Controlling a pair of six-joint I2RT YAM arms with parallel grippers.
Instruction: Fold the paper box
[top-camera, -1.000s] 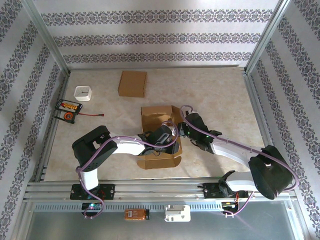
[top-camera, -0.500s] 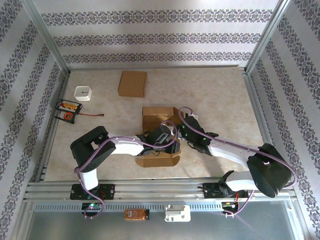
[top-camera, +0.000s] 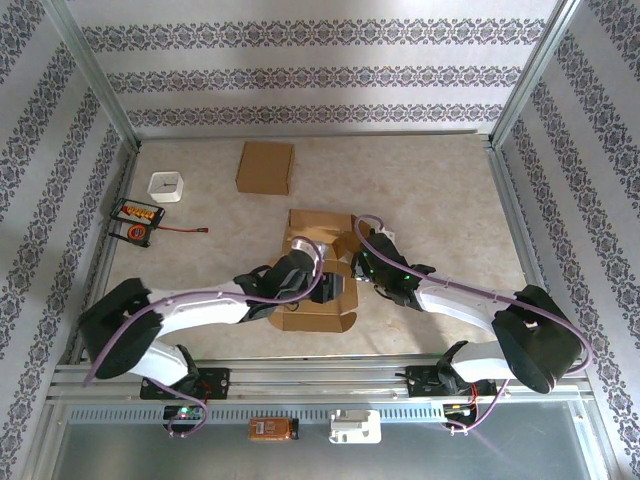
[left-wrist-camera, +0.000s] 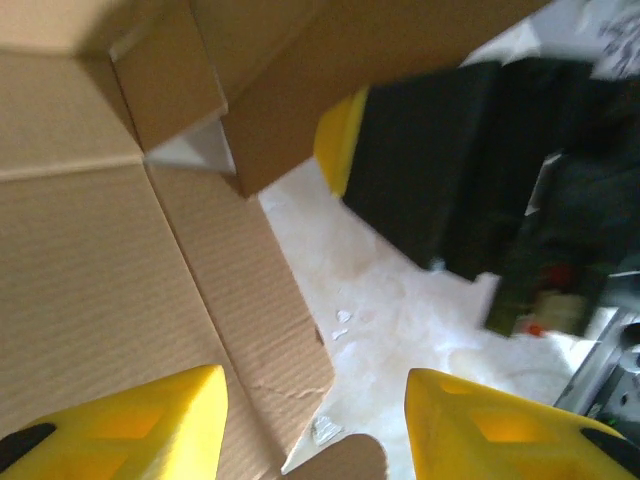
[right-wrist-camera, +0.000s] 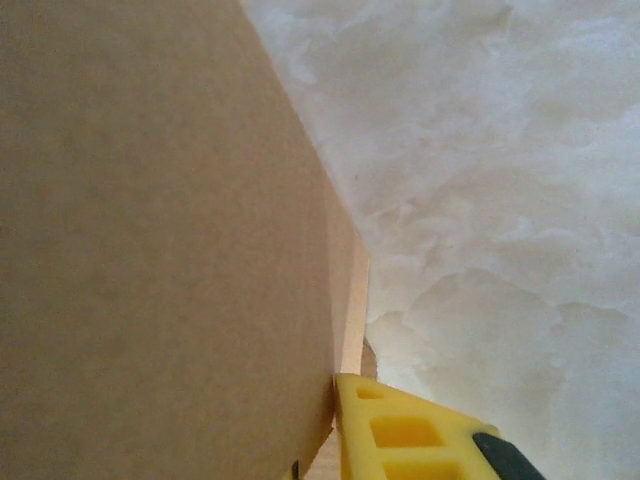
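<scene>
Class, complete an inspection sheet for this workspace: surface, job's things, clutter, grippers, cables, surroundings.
Surface: pale marbled table.
Job's things: paper box, partly folded at centre, flaps raised.
Clutter: flat cardboard box, white tub, black tray with orange items, toward back left.
Grippers: left gripper open over a box panel; right gripper shut on a box wall.
Cables: purple cables along both arms; red wire beside tray.
Surroundings: patterned walls, metal frame.

This looks like a robot lab: two robot arms (top-camera: 200, 308) (top-camera: 465, 298) bolted to a metal rail (top-camera: 320, 378), a pale bench (top-camera: 430, 190), flowery walls (top-camera: 300, 75) on metal posts (top-camera: 100, 85).
</scene>
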